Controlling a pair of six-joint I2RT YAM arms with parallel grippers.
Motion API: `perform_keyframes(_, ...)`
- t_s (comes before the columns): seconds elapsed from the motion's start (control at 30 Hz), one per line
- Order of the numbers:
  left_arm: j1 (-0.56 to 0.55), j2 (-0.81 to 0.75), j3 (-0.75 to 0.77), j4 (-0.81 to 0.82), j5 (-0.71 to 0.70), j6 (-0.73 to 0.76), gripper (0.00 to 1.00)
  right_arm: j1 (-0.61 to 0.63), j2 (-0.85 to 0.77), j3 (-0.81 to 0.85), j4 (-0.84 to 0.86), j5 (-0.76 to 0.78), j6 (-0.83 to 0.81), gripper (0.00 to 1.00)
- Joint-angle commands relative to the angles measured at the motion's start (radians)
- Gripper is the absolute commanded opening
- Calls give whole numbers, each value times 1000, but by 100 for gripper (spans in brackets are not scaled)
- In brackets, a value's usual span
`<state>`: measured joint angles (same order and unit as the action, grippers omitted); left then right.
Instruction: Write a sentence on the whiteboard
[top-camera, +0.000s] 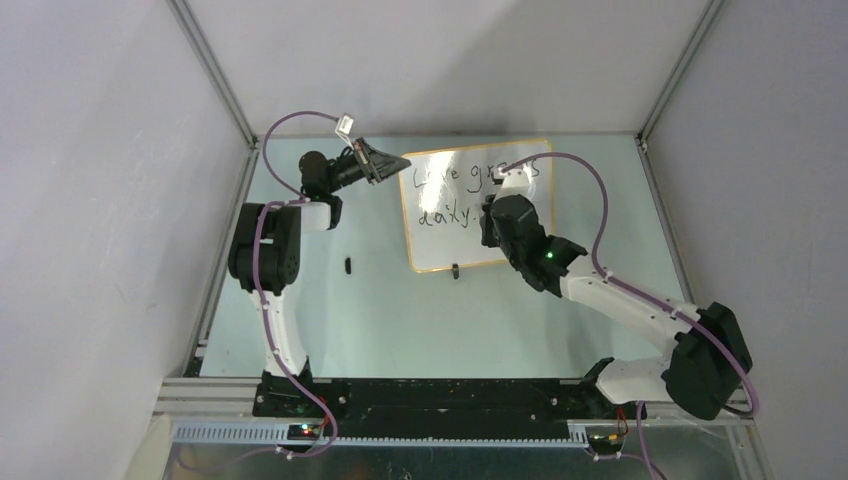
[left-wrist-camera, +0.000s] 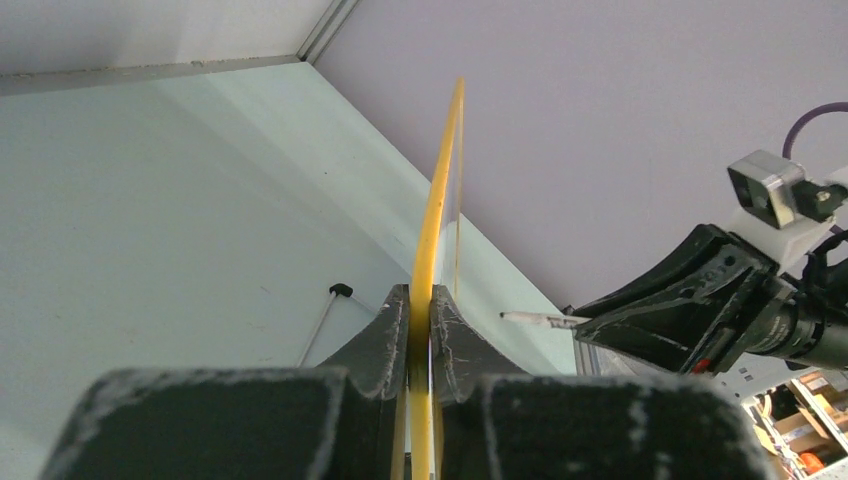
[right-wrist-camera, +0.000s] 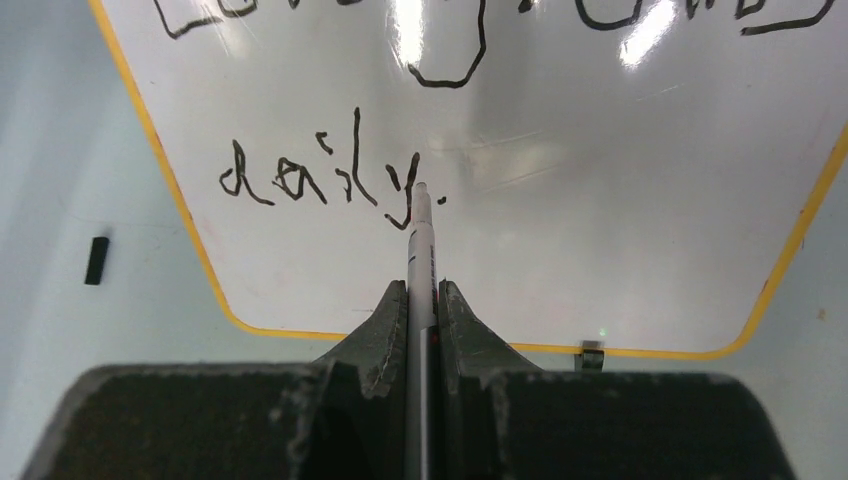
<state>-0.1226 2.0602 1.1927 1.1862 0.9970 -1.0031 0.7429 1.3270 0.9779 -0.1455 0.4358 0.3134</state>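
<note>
The whiteboard (top-camera: 445, 245), white with an orange-yellow rim, stands on the table at the back middle. The sentence (top-camera: 438, 214) is in black marker: "Love gr..s" above, partly hidden by my right arm, and "daily." (right-wrist-camera: 300, 185) below. My left gripper (top-camera: 398, 163) is shut on the board's upper left rim (left-wrist-camera: 438, 190), seen edge-on between its fingers. My right gripper (right-wrist-camera: 422, 295) is shut on a white marker (right-wrist-camera: 420, 240). The marker's tip is by the "y" and the full stop. I cannot tell whether the tip touches the board.
A small black piece (top-camera: 347, 265) lies on the green table left of the board. One black stand foot (top-camera: 455, 270) sticks out at the board's near edge. Metal frame posts and grey walls close in the back and sides. The right gripper (left-wrist-camera: 700, 300) shows in the left wrist view.
</note>
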Motion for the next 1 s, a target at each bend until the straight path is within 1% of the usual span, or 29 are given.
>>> perform_keyframes(0.0,-17,-61,-10,1,14,20,13,-3,-62,-29,61,10,-2,0)
perform_keyframes(0.03,-16,-62,-11,1,13,21,18,-4,-65,-39,64,10,-1,0)
perform_keyframes(0.07,-16,-64,-13,2,10,21,20,-5,-73,-43,71,9,1,0)
perform_keyframes(0.1,-14,-65,-17,3,9,23,27,-5,-80,-52,73,7,2,0)
perform_keyframes(0.13,-13,-68,-19,3,7,24,31,-6,-83,-55,75,6,2,0)
perform_keyframes(0.17,-12,-70,-25,3,4,25,39,-7,-89,-60,76,6,3,0)
perform_keyframes(0.2,-12,-73,-27,4,0,26,42,-8,-92,-62,77,5,4,0)
perform_keyframes(0.27,-8,-78,-35,5,-7,30,54,-9,-100,-67,78,4,5,0)
perform_keyframes(0.47,0,-108,-65,-39,-30,66,70,-11,-120,-78,74,3,8,0)
perform_keyframes(0.57,12,-131,-94,3,-46,53,78,-12,-134,-79,65,2,9,0)
perform_keyframes(0.6,16,-136,-114,14,-50,38,87,-12,-138,-79,63,3,8,0)
perform_keyframes(0.67,31,-154,-148,53,-61,16,98,-13,-164,-79,55,0,5,0)
perform_keyframes(0.73,48,-185,-198,68,-73,10,99,-14,-193,-79,43,-3,3,0)
perform_keyframes(0.77,65,-227,-220,69,-93,13,99,-15,-204,-79,30,-5,4,0)
perform_keyframes(0.8,73,-251,-277,64,-108,27,99,-15,-226,-79,22,-7,6,0)
perform_keyframes(0.83,90,-315,-304,30,-138,40,99,-16,-237,-79,6,-11,9,0)
perform_keyframes(0.87,105,-352,-366,2,-154,85,99,-17,-257,-80,0,-14,10,0)
perform_keyframes(0.9,110,-434,-395,-97,-194,114,99,-16,-266,-82,-9,-20,11,0)
perform_keyframes(0.93,115,-479,-439,-168,-218,204,99,-17,-288,-86,-12,-31,10,0)
perform_keyframes(0.97,115,-577,-454,-375,-289,258,99,-16,-300,-91,-20,-37,11,0)
